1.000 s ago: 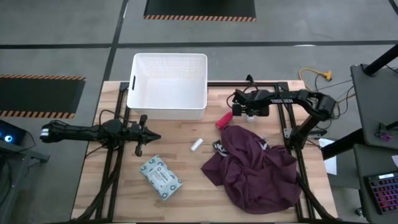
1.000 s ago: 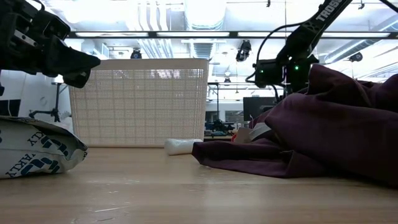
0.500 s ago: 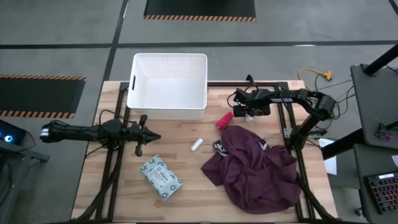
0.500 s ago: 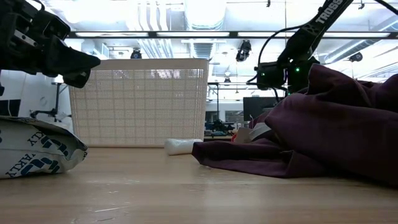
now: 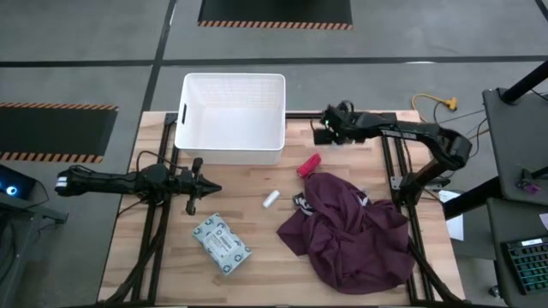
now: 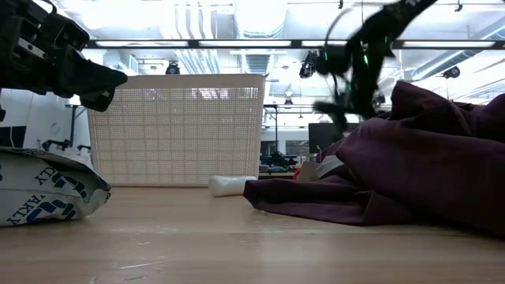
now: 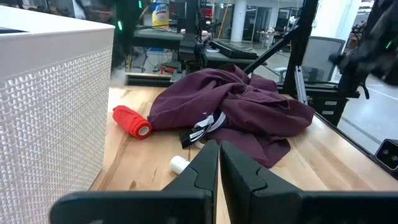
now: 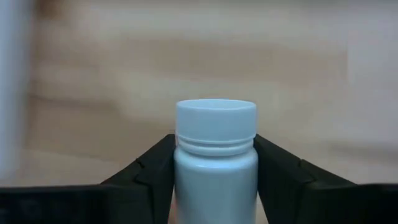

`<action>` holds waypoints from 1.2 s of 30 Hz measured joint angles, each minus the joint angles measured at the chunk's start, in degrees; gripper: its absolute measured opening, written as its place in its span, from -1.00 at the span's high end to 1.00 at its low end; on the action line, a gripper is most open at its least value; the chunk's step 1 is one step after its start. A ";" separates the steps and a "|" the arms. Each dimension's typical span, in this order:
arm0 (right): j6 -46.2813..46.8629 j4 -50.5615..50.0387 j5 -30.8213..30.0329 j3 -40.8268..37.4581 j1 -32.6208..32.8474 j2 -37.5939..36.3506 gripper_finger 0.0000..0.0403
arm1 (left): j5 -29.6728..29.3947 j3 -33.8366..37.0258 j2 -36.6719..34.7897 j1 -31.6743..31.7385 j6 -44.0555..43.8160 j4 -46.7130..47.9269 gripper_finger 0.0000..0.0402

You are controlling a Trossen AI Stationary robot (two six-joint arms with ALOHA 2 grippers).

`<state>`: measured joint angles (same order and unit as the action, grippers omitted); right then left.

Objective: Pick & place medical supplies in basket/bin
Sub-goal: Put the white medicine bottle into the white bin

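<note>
My right gripper [image 5: 329,128] hangs above the table's far edge, just right of the white perforated bin [image 5: 231,115], shut on a small white bottle [image 8: 215,155]. A red tube [image 5: 308,164], a small white roll [image 5: 271,198] and a pale patterned packet [image 5: 222,244] lie flat on the wood. The tube lies next to the crumpled maroon cloth [image 5: 351,227]. My left gripper [image 5: 208,188] is shut and holds nothing. It waits at the table's left, above the wood, near the bin's near wall. My right gripper pinches the bottle's body [image 8: 215,186] between its two fingers [image 8: 152,168], one on each side, just below the ribbed cap [image 8: 215,118]. The cap stands out past the fingertips. The bottle is off the table, whose wood shows blurred behind it.
The cloth covers much of the table's right half. Black frame rails run along both table sides. Bare wood lies between the bin, the roll and the packet.
My right gripper has shut on the white bottle where it stood beside the cloth. It has risen and swung toward the table's far edge and the bin, with the bottle in its fingers. The left arm has kept still.
</note>
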<state>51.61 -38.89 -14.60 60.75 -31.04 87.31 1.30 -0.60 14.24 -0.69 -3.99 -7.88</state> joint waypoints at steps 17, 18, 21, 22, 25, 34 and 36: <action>-31.55 18.06 1.57 25.28 1.30 -0.02 0.14 | 0.00 0.00 0.00 0.00 0.02 0.89 1.00; -32.21 18.08 1.94 25.99 1.23 1.08 0.14 | 0.00 -0.02 0.00 0.02 0.02 0.87 1.00; -35.34 19.80 6.41 27.82 1.20 4.52 0.13 | 0.01 0.00 0.00 0.02 0.02 0.87 1.00; -36.41 21.00 8.71 28.57 1.28 5.84 0.13 | 0.00 -0.01 0.00 0.01 0.02 0.88 1.00; -38.16 22.86 12.96 31.59 1.68 9.94 0.13 | 0.00 0.00 0.00 0.01 0.02 0.87 1.00; -43.85 18.59 16.36 49.14 1.88 24.17 0.13 | 0.00 0.00 0.00 0.02 0.02 0.89 1.00; -45.03 15.18 16.88 54.39 2.10 27.81 0.13 | -0.01 0.00 0.00 0.01 0.02 0.89 1.00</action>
<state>6.58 -23.71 2.28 115.14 -28.93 115.12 1.30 -0.60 14.24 -0.68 -3.97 -6.98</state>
